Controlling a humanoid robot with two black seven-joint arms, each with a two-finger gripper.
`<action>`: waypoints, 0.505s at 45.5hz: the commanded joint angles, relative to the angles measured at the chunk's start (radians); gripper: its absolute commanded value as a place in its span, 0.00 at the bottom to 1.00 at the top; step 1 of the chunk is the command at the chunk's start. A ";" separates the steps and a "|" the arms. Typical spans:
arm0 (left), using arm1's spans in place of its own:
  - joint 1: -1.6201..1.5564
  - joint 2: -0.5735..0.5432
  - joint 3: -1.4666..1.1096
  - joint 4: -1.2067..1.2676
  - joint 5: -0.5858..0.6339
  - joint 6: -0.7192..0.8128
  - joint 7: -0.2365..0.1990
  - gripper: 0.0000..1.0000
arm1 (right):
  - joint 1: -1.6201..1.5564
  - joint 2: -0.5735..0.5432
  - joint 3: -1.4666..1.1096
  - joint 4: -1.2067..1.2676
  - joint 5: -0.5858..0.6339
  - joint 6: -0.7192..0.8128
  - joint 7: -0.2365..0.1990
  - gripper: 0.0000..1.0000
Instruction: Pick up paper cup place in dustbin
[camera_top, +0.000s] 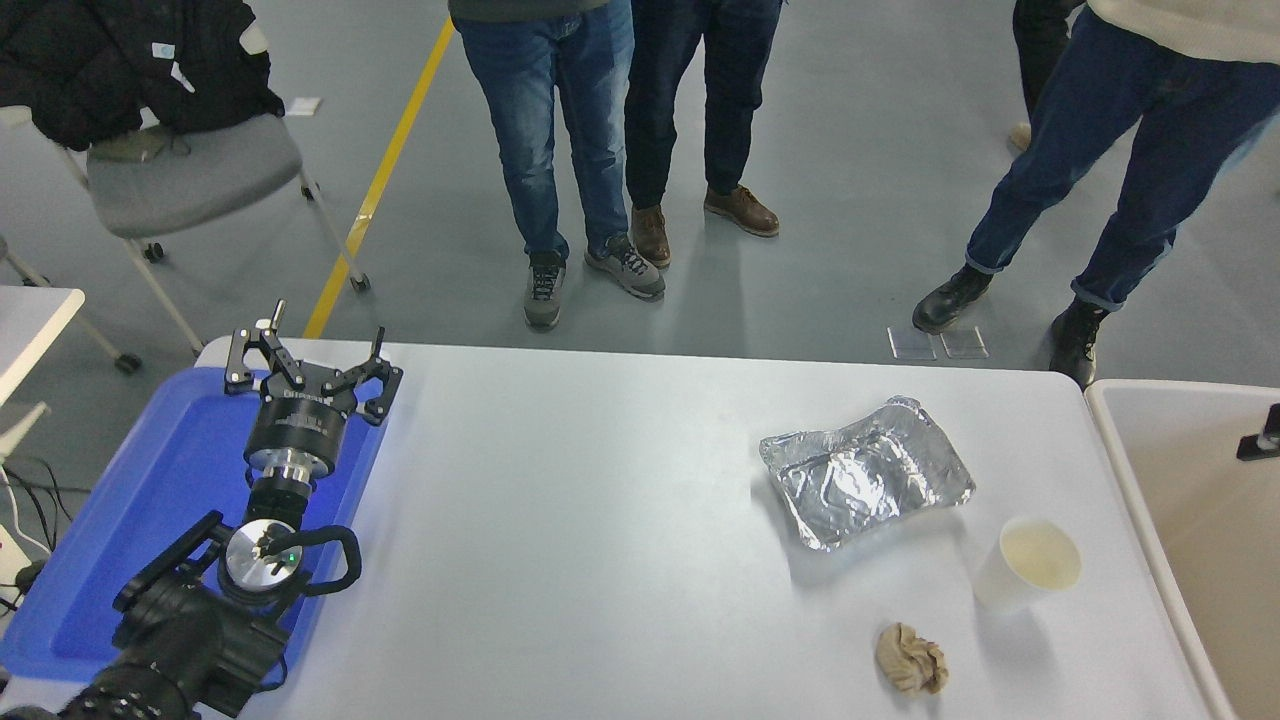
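The paper cup (1030, 566) stands upright on the white table near its right end, cream inside showing. The dustbin (1112, 420) with its off-white rim and beige inside sits just past the table's right edge. Only a small black part of my right gripper (1260, 437) shows at the right edge, over the dustbin and well apart from the cup. My left gripper (308, 350) is open and parked over the blue tray at the left.
A crumpled silver foil tray (866, 472) lies behind and left of the cup. A tan paper wad (910, 657) lies in front of it. The blue tray (150, 480) sits at the table's left end. Several people (590, 150) stand at the far side.
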 joint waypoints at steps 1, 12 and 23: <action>0.000 0.000 0.000 0.000 0.000 0.001 0.000 1.00 | 0.196 0.110 -0.075 0.022 -0.185 0.209 -0.025 1.00; 0.002 0.001 -0.001 0.002 -0.002 0.001 -0.001 1.00 | 0.431 0.061 0.155 0.143 -0.182 0.215 -0.417 1.00; 0.002 0.001 -0.001 0.002 -0.002 0.001 -0.001 1.00 | 0.532 0.060 0.235 0.235 -0.119 0.215 -0.422 1.00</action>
